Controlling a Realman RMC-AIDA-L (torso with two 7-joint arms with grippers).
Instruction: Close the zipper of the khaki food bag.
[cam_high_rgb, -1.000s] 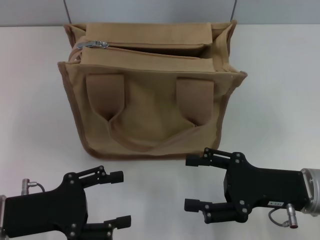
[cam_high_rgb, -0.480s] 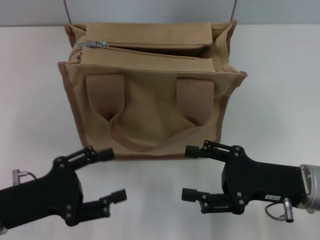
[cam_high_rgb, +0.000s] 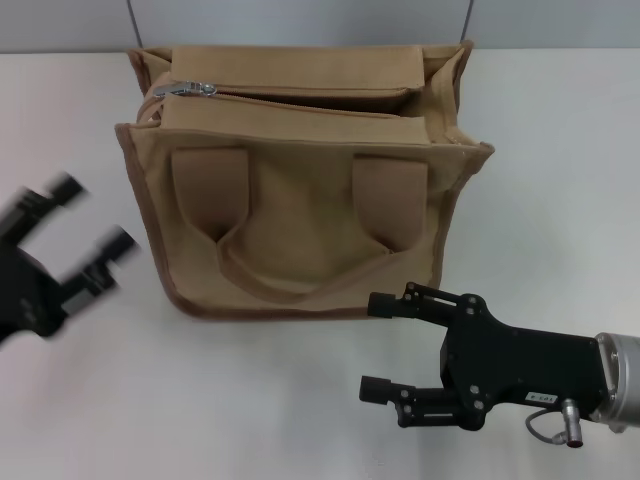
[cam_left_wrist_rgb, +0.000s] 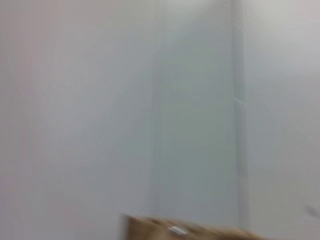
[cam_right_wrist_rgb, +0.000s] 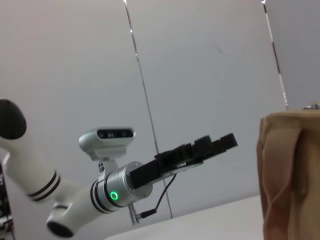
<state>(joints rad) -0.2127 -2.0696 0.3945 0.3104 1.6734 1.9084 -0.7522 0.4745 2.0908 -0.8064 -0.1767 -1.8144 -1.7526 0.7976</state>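
The bag (cam_high_rgb: 300, 180) fills the upper centre of the head view, its zipper (cam_high_rgb: 290, 95) open and the pull (cam_high_rgb: 197, 89) at upper left. Both grippers are open and empty, the left gripper (cam_high_rgb: 85, 230) at the left edge, the right gripper (cam_high_rgb: 385, 345) low at right. This looks like the approach: next, the left should reach and pinch the pull.

The left gripper (cam_high_rgb: 78, 228) is raised at the robot's far left, jaws parted, its dark body angled up and inward. The right gripper (cam_high_rgb: 385, 345) hangs low at the front right, jaws spread wide and empty, pointing toward the left, its silver wrist trailing behind.
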